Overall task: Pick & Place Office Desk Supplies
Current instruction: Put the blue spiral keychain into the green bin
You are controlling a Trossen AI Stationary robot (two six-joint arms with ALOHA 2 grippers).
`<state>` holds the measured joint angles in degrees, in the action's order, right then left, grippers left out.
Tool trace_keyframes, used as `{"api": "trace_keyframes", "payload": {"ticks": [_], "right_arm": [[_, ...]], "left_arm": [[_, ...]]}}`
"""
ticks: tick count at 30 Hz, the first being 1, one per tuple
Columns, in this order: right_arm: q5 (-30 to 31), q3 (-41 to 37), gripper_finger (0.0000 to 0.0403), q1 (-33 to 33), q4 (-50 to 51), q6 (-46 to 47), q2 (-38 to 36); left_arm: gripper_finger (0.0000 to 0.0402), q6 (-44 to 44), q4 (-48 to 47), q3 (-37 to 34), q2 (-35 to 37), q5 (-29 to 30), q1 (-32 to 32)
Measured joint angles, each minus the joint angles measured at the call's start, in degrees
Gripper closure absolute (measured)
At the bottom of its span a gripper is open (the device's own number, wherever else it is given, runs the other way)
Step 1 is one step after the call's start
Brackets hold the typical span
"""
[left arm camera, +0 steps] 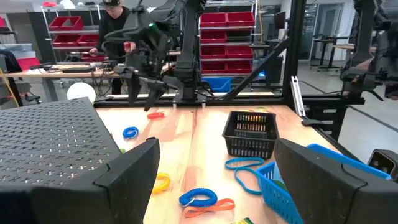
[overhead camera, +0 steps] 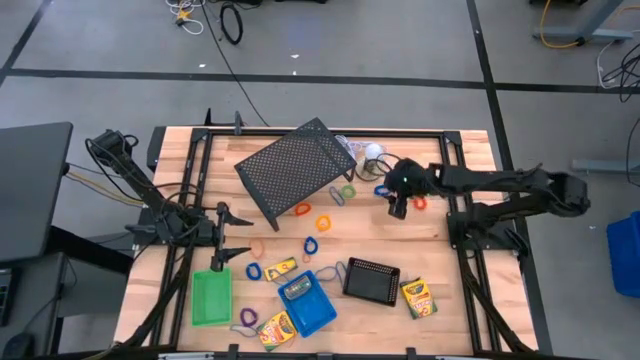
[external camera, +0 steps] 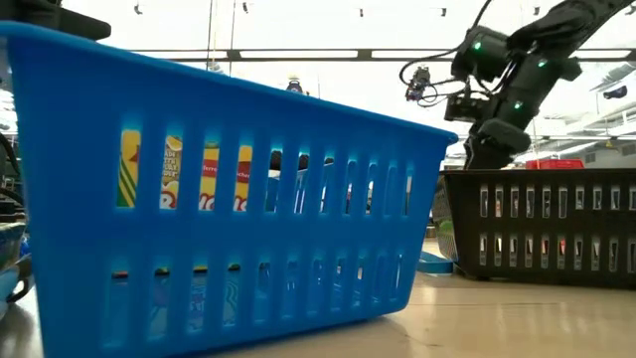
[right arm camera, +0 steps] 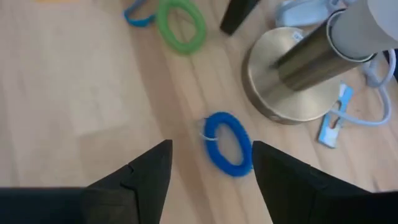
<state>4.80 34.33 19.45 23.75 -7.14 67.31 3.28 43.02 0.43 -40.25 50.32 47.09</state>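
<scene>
Right gripper (right arm camera: 208, 165) partly open and holding nothing, small blue stretchy loop (right arm camera: 226, 143) on the wooden table (right arm camera: 74, 87) just under its dark fingers (right arm camera: 149, 171), shiny silver dome (right arm camera: 292, 81) close by

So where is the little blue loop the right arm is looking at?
In the right wrist view the blue loop lies flat on the table just ahead of the right gripper, beside the silver dome's base. From above, that spot is the table's far right part.

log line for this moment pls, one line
right gripper: open, above blue loop beside silver dome base | left gripper: open, idle above the table's left side | blue tray: holds grey-green pack
</scene>
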Motion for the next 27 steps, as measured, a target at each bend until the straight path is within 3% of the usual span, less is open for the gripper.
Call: {"api": "trace_keyframes", "payload": {"ticks": [9, 19, 23, 27], "right_arm": [[-2.92, 5.39, 0.0174, 3.34, 0.16, -9.19, 13.51], [-4.66, 7.31, 0.0187, 4.58, 2.08, -12.89, 21.97], [-4.94, 7.43, 0.0218, 4.16, 1.8, -12.85, 22.38], [-4.88, 7.34, 0.0297, 2.94, 1.89, -11.29, 22.34]], "left_arm": [[0.008, 0.17, 1.78, 0.0, 0.0, 1.12, 0.0], [0.008, -0.39, 1.63, 0.0, 0.0, 2.24, 0.0], [0.008, -0.51, 1.65, 0.0, 0.0, 2.24, 0.0], [0.008, -0.82, 1.62, 0.0, 0.0, 2.24, 0.0]]}}
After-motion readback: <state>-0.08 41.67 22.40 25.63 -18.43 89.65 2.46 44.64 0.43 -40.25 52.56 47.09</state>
